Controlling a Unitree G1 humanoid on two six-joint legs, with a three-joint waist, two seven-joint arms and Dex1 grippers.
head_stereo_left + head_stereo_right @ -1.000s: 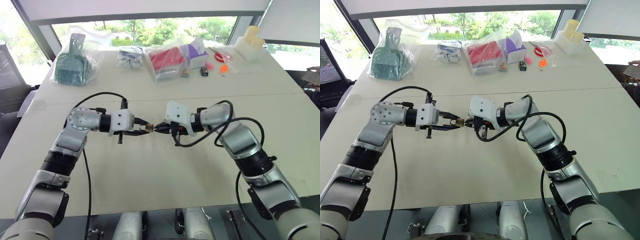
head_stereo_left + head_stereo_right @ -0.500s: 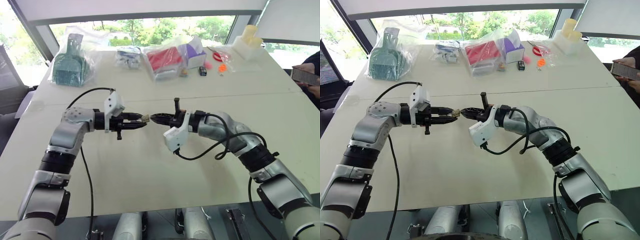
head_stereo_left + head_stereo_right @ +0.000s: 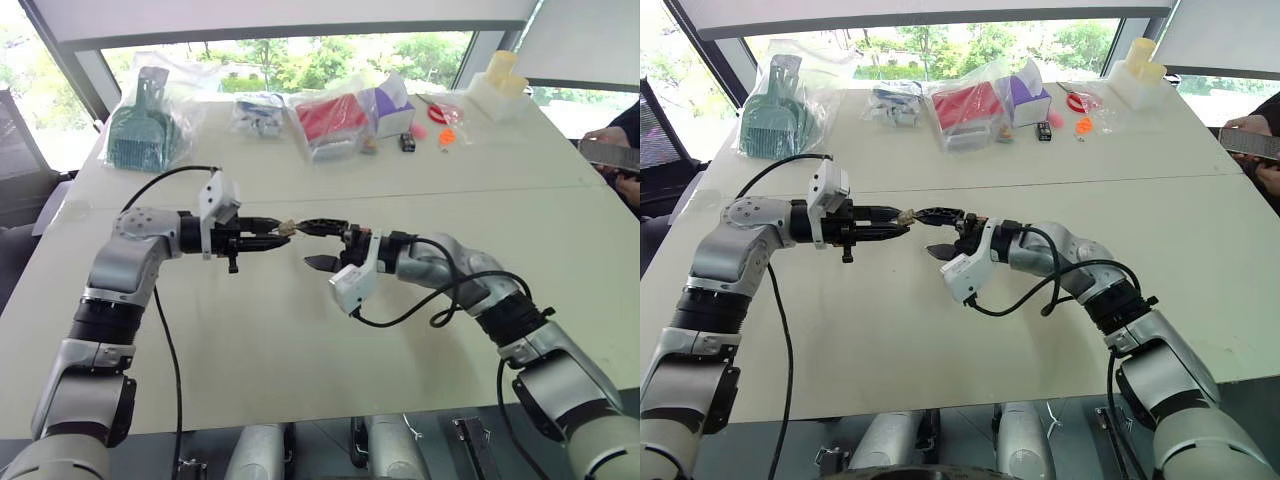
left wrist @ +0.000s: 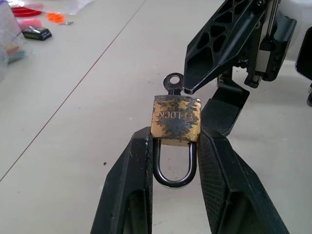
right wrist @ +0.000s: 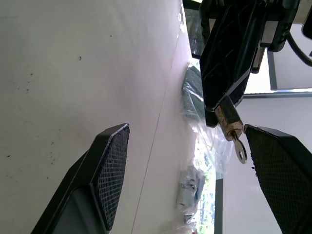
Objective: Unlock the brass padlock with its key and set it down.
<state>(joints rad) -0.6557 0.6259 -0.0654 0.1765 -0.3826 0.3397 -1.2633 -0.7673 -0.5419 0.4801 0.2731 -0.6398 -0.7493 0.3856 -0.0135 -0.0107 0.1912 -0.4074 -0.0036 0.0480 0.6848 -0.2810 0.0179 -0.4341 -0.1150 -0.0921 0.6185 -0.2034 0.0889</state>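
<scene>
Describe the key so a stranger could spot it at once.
Over the middle of the white table, the left tool grips the brass padlock. The key sticks out of its body: a small silvery ring-headed stub, unlike the brass.

Brass padlock point(image 4: 176, 120): yellowish body mottled with dark tarnish, silvery shackle. Key point(image 4: 173, 84): silvery grey. Left gripper point(image 4: 173, 161) fingers point(image 4: 127, 183): black, cross-hatched pads. Right gripper point(image 5: 195, 161): black too (same mesh-textured pads). Table point(image 3: 300, 340): off-white. Far edge: teal scoop point(image 3: 143, 128) in clear bag, red packet point(image 3: 333, 118).
</scene>
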